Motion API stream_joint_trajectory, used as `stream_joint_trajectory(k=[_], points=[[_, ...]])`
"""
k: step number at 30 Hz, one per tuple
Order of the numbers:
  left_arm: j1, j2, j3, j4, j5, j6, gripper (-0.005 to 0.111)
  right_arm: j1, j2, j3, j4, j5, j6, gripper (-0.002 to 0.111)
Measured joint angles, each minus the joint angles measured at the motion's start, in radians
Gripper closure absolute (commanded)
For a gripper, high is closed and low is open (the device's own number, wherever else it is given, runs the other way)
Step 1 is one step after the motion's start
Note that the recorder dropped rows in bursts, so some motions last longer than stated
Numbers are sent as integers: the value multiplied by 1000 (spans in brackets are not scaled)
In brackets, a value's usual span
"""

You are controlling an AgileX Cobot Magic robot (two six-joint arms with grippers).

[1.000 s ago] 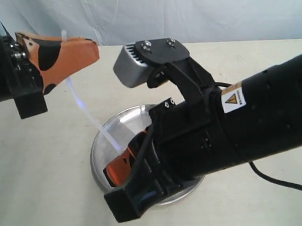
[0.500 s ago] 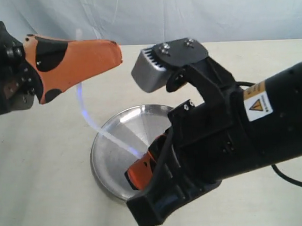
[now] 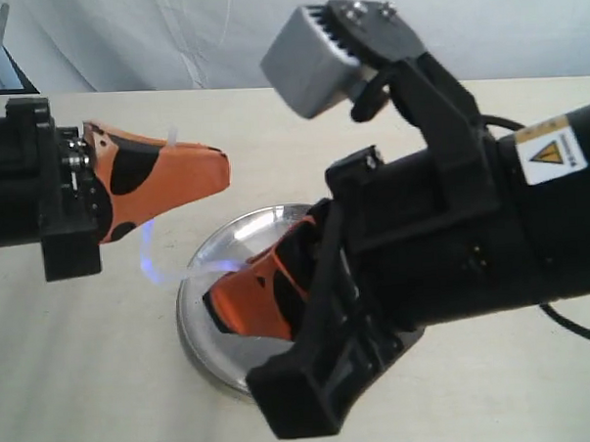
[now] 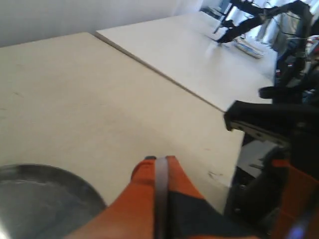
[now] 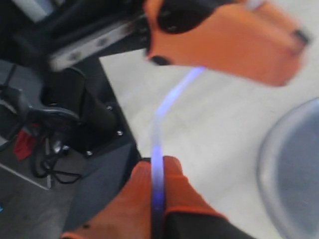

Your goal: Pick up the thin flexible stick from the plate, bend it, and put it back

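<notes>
The thin flexible stick [image 3: 152, 255] curves in a tight bow between my two grippers, above the left rim of the plate [image 3: 227, 239]. My left gripper [image 3: 219, 170] is shut on its upper end, and a short whitish tip pokes out above the orange fingers [image 3: 166, 178]. My right gripper [image 3: 212, 305] is shut on the other end, high over the plate. The right wrist view has the stick [image 5: 164, 107] rising from between the shut right gripper [image 5: 157, 162] toward the left gripper's fingers [image 5: 224, 35]. In the left wrist view the stick [image 4: 160, 194] lies clamped in the left gripper [image 4: 159, 160].
The cream table [image 3: 77, 387] spreads around the plate. The right arm's black body [image 3: 472, 243] and grey camera block [image 3: 312, 59] hang over the plate's right half. A table seam [image 4: 159, 74] and a dark stand [image 4: 259, 124] appear in the left wrist view.
The left gripper has dropped and shifted slightly rightward while the right gripper rose and moved left. The stick, nearly straight before, is now bent into a tight curve.
</notes>
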Motion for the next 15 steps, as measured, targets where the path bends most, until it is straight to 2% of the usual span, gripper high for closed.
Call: stream_joint_trajectory(k=[4, 7, 11, 15], points=[[0, 2, 0, -121, -156, 16, 107, 0, -12, 0, -223, 34, 192, 109], [0, 2, 0, -234, -251, 74, 107, 0, 20, 0, -288, 50, 265, 109], [0, 0, -2, -278, -209, 137, 107, -2, 64, -2, -234, 50, 235, 109], [0, 0, -7, -289, -111, 174, 107, -2, 87, -2, -67, 50, 61, 109]])
